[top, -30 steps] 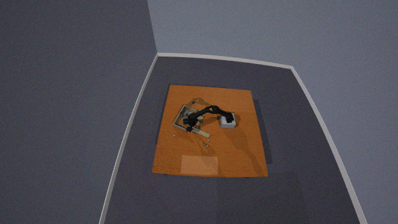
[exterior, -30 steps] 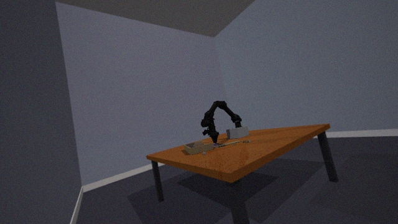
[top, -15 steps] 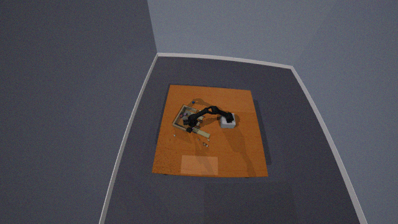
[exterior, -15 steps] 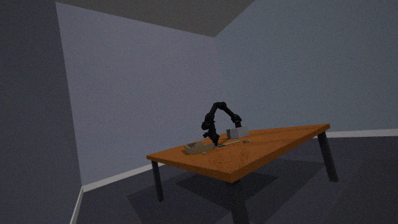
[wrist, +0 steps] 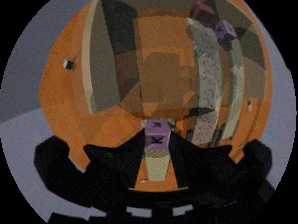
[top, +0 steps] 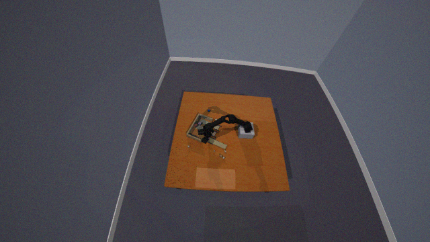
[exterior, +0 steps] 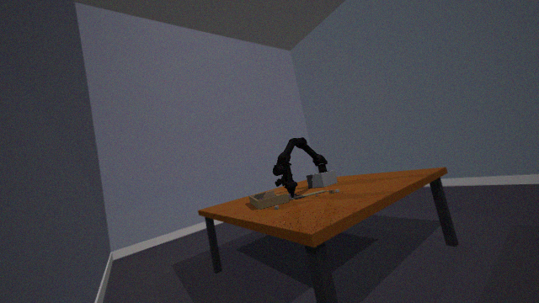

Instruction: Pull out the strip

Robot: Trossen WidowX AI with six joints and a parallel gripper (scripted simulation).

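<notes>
A small purple cube with a dark mark (wrist: 157, 133) sits on the end of a pale strip (wrist: 156, 168) (top: 219, 144) (exterior: 315, 193) that lies pulled out on the orange table (top: 255, 168) (exterior: 358, 202). My gripper (wrist: 156, 130) (top: 204, 139) (exterior: 291, 194) is low at the table, just outside the shallow wooden tray (top: 193, 125) (exterior: 261, 202) (wrist: 100, 63), and is shut on the marked cube. In the wrist view, more pale strips (wrist: 206, 76) lie in the tray with two other small cubes (wrist: 201, 10) (wrist: 226, 28) at their far end.
The arm's grey base block (top: 246, 133) (exterior: 322, 179) stands to the right of the tray. Small loose bits (top: 222, 156) (top: 189, 146) lie on the table near the strip, and a blue one (top: 208, 109) lies behind the tray. A pale patch (top: 216, 178) marks the table's front.
</notes>
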